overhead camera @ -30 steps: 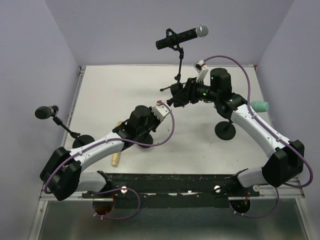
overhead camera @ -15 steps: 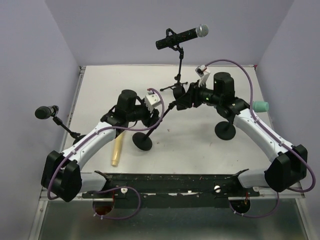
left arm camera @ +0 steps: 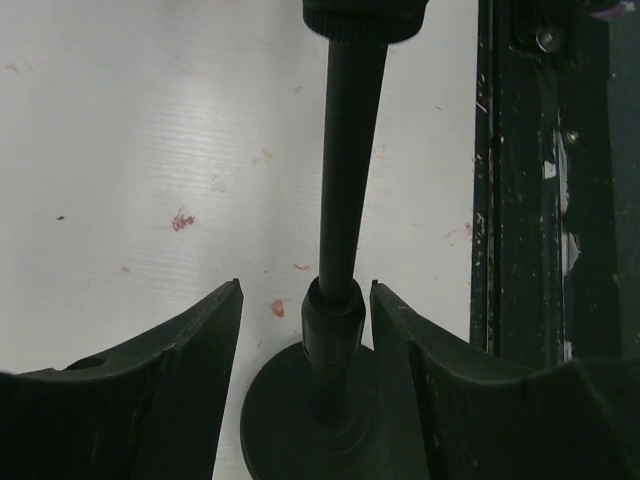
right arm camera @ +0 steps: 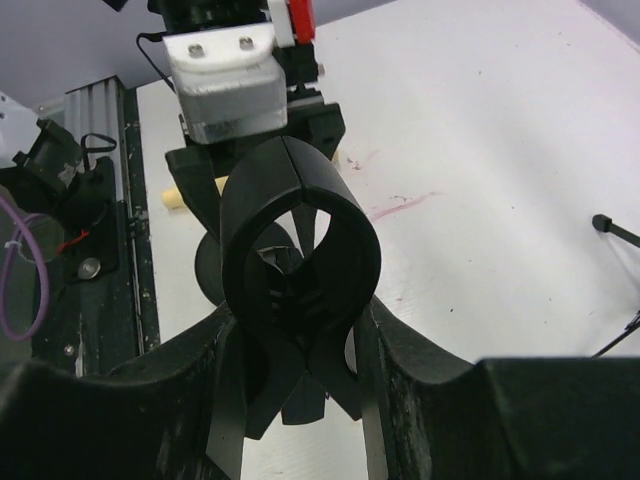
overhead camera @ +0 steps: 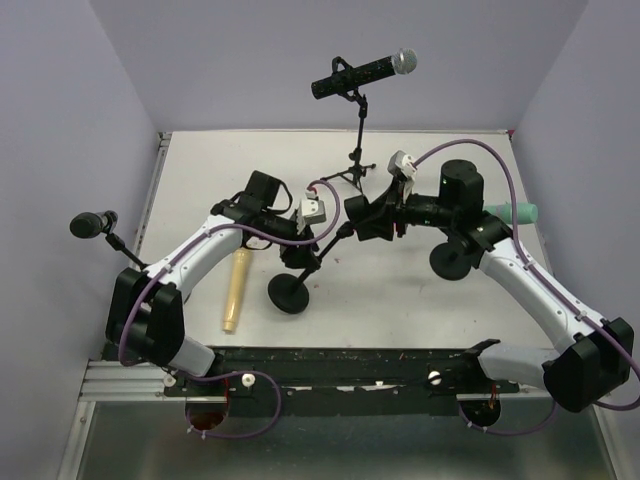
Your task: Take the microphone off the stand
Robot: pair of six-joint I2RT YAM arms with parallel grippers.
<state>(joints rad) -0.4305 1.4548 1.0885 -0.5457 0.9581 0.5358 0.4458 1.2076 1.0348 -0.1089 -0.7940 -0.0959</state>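
Your right gripper (right arm camera: 298,330) clamps the empty clip (right arm camera: 285,170) of the stand (overhead camera: 288,292); your left gripper (left arm camera: 305,295) has its fingers apart around the pole (left arm camera: 350,150). The tan microphone (overhead camera: 236,290) lies lower left on the table (overhead camera: 200,170), so let go gently and leave the stand upright.

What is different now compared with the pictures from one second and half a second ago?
The left arm turned, uncovering more of the stand's base and the beige cylinder; the left pincer opened and straddles the rod. The right pincer, shut on the clip, drew it slightly nearer. The rear microphone stayed put.
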